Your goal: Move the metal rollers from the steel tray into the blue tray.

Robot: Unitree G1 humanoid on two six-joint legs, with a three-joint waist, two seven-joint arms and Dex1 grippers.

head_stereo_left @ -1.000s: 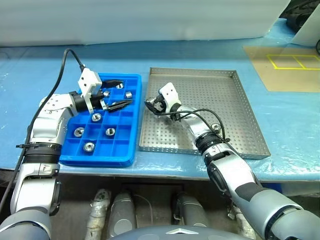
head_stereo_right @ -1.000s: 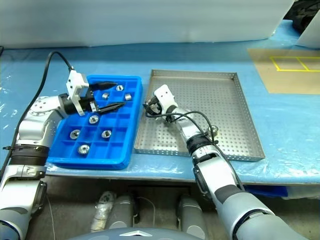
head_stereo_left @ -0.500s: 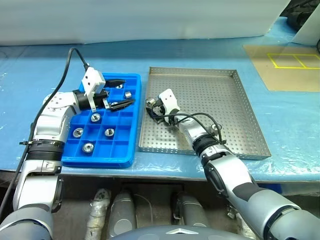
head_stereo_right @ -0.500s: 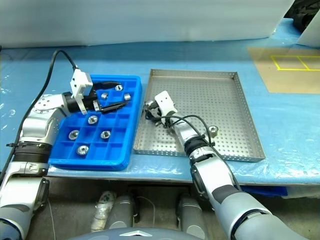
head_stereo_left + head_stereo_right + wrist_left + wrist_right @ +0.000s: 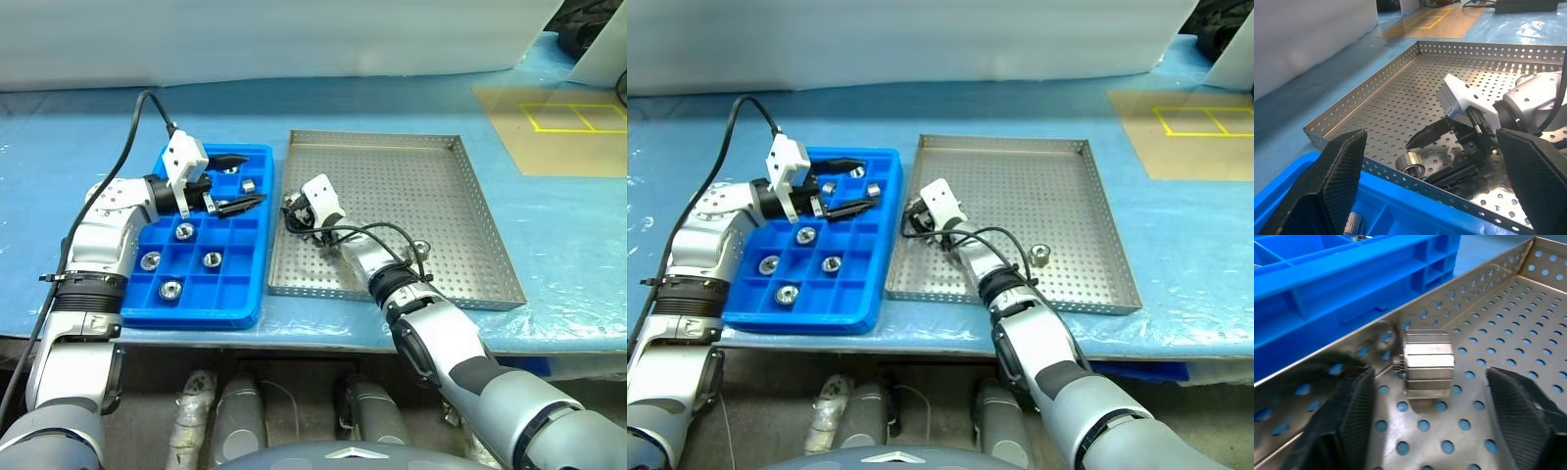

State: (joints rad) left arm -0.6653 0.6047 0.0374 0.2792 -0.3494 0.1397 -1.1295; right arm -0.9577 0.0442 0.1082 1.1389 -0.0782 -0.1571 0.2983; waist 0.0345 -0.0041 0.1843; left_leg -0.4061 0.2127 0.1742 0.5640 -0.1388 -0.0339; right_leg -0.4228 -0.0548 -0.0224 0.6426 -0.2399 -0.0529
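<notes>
Metal roller (image 5: 1427,363) on its side, hole toward steel tray (image 5: 1508,298) rim

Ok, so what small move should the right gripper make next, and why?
Probably close the right gripper on the roller. The roller lies on the steel tray by the rim nearest the blue tray, and sits between the two fingers, which stand apart on either side of it without touching.

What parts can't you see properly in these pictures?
- Head views: the right gripper covers the roller it reaches for in the steel tray.
- Left wrist view: the fingers hide most of the blue tray.
- Head views: the blue tray's rollers lying on their sides don't show their holes.
</notes>
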